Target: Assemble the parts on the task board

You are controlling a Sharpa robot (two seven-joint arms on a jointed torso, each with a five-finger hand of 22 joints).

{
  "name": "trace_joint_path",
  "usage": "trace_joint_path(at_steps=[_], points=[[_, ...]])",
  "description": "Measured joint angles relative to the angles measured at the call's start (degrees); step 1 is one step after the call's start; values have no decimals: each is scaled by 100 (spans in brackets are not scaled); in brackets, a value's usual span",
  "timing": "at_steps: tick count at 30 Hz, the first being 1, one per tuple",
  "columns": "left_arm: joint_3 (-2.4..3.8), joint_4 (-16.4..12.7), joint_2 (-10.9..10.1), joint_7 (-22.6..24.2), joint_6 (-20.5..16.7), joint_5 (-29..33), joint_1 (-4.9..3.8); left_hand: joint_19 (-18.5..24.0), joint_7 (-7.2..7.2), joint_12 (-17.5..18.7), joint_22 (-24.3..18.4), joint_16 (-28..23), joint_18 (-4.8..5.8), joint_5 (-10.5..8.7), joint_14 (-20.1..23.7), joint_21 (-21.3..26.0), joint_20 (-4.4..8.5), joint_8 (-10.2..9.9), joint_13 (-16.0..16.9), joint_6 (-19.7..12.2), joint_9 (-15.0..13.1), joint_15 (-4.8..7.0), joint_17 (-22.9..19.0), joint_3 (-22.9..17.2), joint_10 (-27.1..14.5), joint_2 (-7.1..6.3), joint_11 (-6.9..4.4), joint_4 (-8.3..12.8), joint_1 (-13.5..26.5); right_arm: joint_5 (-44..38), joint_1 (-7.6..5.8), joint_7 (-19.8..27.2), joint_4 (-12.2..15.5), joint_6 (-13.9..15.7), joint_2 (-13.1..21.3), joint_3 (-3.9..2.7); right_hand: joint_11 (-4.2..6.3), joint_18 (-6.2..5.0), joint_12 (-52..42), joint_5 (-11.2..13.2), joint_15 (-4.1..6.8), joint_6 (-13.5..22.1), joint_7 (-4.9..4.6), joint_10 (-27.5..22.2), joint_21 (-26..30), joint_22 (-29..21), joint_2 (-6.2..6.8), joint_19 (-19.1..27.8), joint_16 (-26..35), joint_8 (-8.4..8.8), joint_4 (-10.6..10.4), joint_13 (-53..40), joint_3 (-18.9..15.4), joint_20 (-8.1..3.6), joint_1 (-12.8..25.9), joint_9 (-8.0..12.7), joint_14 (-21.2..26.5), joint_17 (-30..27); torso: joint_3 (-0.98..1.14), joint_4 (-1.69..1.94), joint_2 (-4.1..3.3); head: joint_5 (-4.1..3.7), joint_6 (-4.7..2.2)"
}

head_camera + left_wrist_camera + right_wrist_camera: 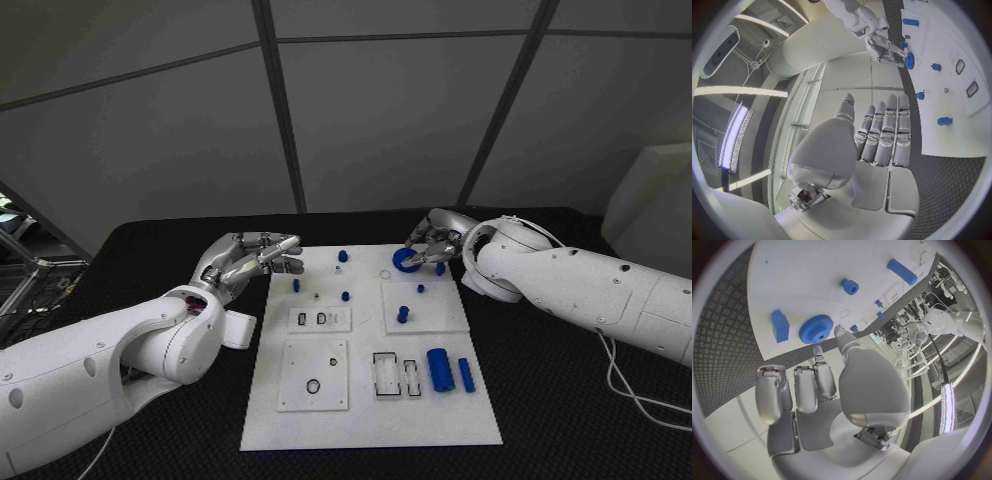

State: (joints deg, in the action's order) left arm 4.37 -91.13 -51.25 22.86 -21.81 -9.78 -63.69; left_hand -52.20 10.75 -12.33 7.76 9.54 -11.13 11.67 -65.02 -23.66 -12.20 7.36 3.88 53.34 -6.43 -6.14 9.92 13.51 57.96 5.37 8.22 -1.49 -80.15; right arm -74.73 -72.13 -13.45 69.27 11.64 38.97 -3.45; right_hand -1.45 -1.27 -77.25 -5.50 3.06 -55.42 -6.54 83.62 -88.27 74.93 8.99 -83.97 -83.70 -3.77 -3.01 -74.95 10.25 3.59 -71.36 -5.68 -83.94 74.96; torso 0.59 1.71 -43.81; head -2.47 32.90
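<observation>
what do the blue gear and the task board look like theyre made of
The blue gear, lying on the board under the right hand, looks like matte moulded or printed plastic: even colour, crisp teeth, no metallic glint. The task board seems a smooth white plastic or coated sheet with a faint sheen; which one the look leaves open.

The left hand (879,145) is seen empty, fingers held straight and close together just off the white board (954,120). Across it, a blue gear (909,60) lies under the right hand (882,47). Small blue parts (944,121) are scattered around.
</observation>
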Motion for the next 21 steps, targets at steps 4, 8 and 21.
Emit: trace_joint_path(at_steps=[4,8,21], points=[[0,4,2,-2,6,0,0,0,0,0,0,0,0,0,0,0,0,0,0,0,0,0,0,0,0,0,0,0,0,-41,1,-45,-65,-54,-38,-1,0,-1,-54,-17,0,0,0,0,-25,0,-14,0,-29,0,0,0,0,0,-45,-6,0,0,-2,0,0,4,8],[0,9,2,-5,12,0,0,0,0,0,0,0,0,0,0,0,0,0,0,0,0,0,0,0,0,0,0,0,0,-87,1,-88,-109,-91,-49,-1,0,-1,-80,-39,0,0,0,0,-25,0,-28,0,-42,0,-15,1,15,0,-88,-13,0,-1,-2,0,1,5,14],[0,21,9,-25,42,0,0,0,0,-1,-7,0,0,-22,0,0,0,-22,0,0,0,0,10,24,0,3,0,24,-3,-171,-8,-139,-198,-209,-119,-8,0,-2,-246,-131,0,-70,17,0,-47,-1,-154,0,-76,0,83,1,113,-1,-214,-42,0,-2,1,-7,4,23,30]])
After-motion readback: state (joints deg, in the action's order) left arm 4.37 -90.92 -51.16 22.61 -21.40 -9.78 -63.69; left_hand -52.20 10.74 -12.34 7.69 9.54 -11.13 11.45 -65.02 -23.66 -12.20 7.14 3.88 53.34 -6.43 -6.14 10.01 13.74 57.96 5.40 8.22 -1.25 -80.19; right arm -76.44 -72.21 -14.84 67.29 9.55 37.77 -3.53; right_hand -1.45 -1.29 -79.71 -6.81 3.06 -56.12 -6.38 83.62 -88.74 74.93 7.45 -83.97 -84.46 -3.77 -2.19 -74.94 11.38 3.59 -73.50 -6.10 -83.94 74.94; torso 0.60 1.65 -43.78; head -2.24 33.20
